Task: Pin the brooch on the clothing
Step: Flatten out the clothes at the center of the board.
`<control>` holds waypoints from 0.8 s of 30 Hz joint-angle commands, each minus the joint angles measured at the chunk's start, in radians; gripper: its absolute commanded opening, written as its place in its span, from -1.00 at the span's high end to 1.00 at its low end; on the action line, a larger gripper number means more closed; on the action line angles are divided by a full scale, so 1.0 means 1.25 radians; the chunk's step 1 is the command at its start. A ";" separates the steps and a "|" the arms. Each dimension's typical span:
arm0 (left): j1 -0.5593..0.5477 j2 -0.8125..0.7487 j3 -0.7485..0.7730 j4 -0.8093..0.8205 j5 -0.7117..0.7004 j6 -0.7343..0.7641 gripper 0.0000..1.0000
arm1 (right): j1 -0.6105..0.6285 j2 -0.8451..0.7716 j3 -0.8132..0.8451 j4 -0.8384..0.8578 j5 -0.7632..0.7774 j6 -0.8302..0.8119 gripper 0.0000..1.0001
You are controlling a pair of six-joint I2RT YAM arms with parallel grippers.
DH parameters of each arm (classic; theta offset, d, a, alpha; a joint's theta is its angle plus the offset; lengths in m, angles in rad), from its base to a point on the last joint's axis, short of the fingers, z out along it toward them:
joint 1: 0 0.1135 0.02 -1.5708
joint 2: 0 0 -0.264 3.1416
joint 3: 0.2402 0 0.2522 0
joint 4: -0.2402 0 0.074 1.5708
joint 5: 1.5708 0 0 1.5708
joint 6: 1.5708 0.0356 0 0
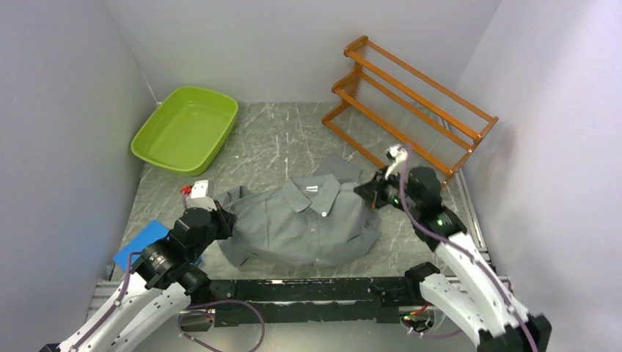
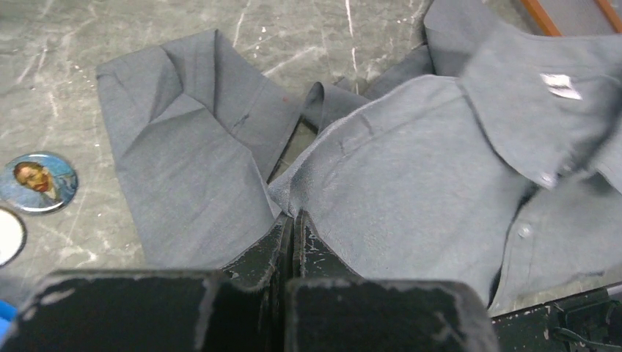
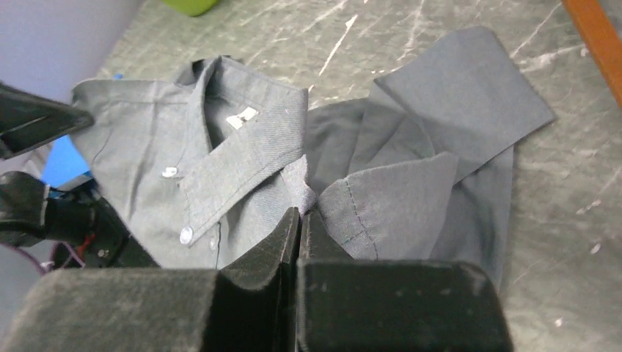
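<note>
Jaws of the left gripper are pressed together on a fold at the shirt shoulder seam; the right gripper likewise pinches the shirt's opposite shoulder. The brooch lies on the table near the shirt's sleeve, not touching

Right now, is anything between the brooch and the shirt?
Nothing visible: the brooch lies on the table beside the shirt. Left gripper and right gripper are both shut on the shirt, so neither can fetch it.
</note>
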 commanded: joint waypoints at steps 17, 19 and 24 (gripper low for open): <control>-0.001 -0.095 0.030 -0.068 -0.105 -0.056 0.95 | 0.000 -0.294 -0.233 0.049 0.010 0.204 -0.93; -0.002 -0.084 0.029 -0.063 -0.097 -0.053 0.95 | 0.000 -0.156 -0.179 0.081 -0.043 0.152 -0.93; -0.001 -0.043 0.028 -0.055 -0.079 -0.052 0.95 | 0.000 0.113 -0.037 0.059 -0.159 0.060 -0.82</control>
